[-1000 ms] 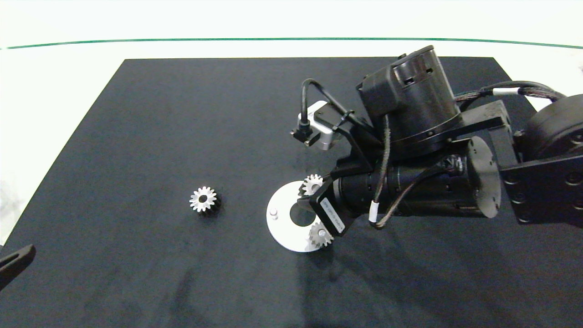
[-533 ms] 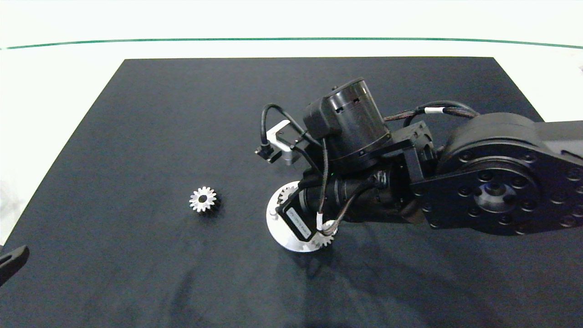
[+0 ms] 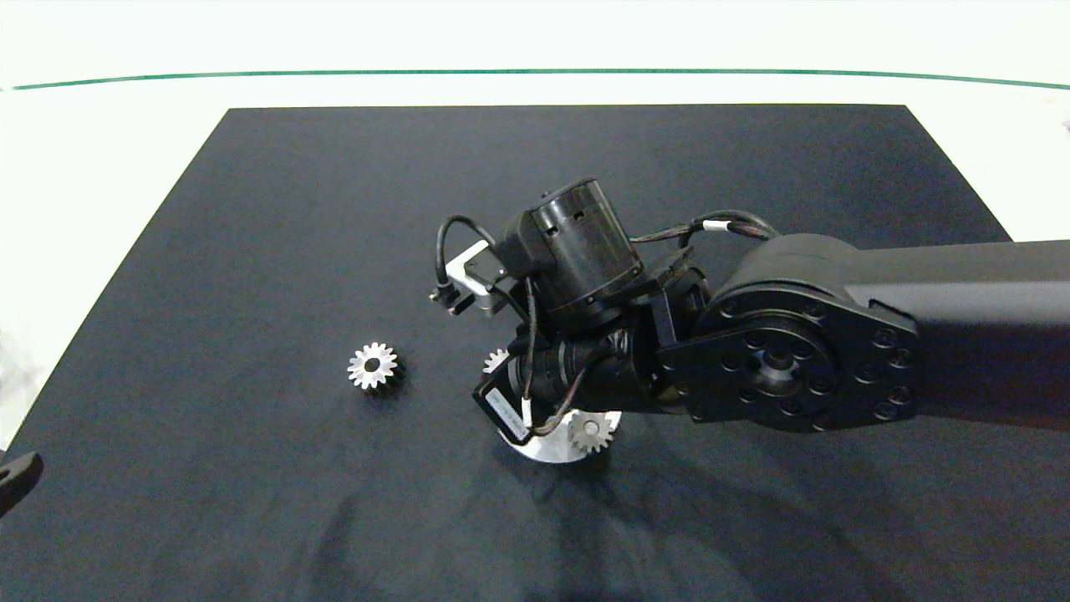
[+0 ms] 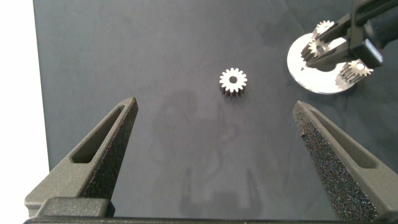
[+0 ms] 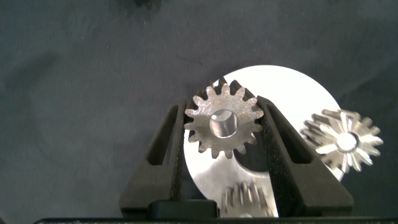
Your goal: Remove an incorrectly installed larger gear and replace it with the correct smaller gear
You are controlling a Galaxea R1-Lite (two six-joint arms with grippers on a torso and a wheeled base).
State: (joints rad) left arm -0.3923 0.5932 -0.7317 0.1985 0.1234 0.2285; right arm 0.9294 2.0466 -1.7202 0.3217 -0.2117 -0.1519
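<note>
My right gripper (image 5: 222, 109) is shut on the smaller gear (image 5: 224, 122), a silver spur gear with an open bore, clamped by its teeth between both fingers. It hangs over the left part of the round silver plate (image 5: 280, 87). In the head view this gear (image 3: 495, 360) peeks out beside the right gripper (image 3: 503, 378), which covers most of the plate (image 3: 543, 451). The larger gear (image 3: 366, 368) lies flat on the black mat, left of the plate and apart from it. My left gripper (image 4: 214, 106) is open and empty near the mat's left front corner, facing the larger gear (image 4: 233, 81).
Two pegged gears sit on the plate, one (image 5: 342, 140) beside the held gear and one (image 5: 245, 199) under the right fingers. The black mat (image 3: 251, 209) lies on a white table. The right arm (image 3: 836, 351) spans the mat's right half.
The right arm has swung left across the plate, carrying the held gear from the plate's far right side to its left side. The left finger has slid further out at the lower left.
</note>
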